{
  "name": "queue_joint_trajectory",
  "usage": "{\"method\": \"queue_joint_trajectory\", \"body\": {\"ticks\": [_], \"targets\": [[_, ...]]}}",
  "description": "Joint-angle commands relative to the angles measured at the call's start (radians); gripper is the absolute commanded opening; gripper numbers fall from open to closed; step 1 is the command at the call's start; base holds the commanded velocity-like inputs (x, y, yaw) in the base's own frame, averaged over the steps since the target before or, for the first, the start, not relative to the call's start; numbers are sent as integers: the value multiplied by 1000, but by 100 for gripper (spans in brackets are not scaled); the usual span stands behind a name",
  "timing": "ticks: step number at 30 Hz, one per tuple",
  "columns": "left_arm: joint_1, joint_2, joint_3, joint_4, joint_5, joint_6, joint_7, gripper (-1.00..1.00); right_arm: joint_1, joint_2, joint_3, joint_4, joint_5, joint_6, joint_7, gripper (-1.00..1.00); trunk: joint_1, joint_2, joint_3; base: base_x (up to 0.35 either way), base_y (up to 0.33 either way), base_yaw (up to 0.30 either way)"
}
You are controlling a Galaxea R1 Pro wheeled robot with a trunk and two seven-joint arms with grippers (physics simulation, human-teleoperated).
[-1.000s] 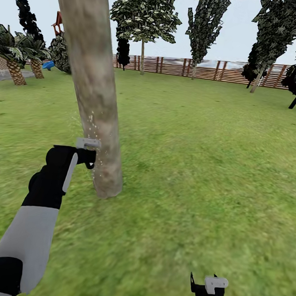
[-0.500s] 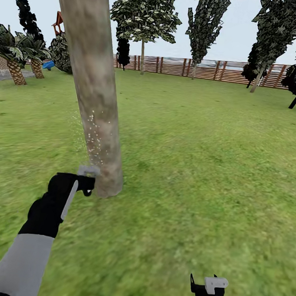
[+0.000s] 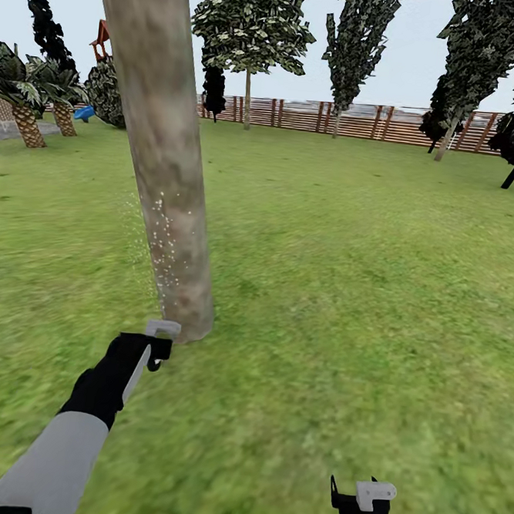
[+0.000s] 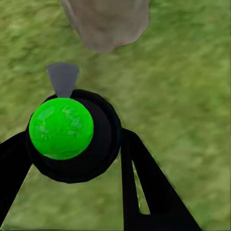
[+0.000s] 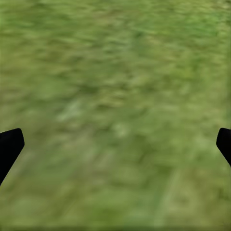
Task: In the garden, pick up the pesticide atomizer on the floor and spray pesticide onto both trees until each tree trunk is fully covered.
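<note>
The left gripper (image 4: 72, 144) is closed around the pesticide atomizer (image 4: 61, 127), a black sprayer with a bright green round top and a grey nozzle, held low just beside the foot of the leaning tree trunk (image 3: 161, 149). Whitish pesticide (image 3: 162, 238) specks dot the trunk's lower part. The right gripper (image 5: 115, 142) hangs over the grass floor (image 3: 348, 280), fingers spread wide, holding nothing

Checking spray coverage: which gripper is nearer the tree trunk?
Left. The left gripper, holding the atomizer, sits just short of the tree trunk base; the right gripper hangs far off over grass.
</note>
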Motion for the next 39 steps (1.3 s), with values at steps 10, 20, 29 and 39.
{"method": "queue_joint_trajectory", "body": {"ticks": [10, 20, 29, 39], "targets": [[5, 1, 51, 277, 10, -243, 56, -100, 0, 0, 2, 0, 0, 0, 0, 100, 0, 0, 0, 2, -3, 0], [13, 7, 59, 308, 6, -274, 66, -100, 0, 0, 2, -1, 0, 0, 0, 100, 0, 0, 0, 119, -207, 0], [15, 13, 145, 308, 3, -285, 65, -100, 0, 0, 2, -1, -2, 0, -1, 100, 0, 0, 0, 154, -243, 0], [15, 12, 147, 308, -2, -286, 66, -100, 0, 2, 2, 0, -2, 0, 0, 100, 0, 0, 0, 155, -243, 186]]}}
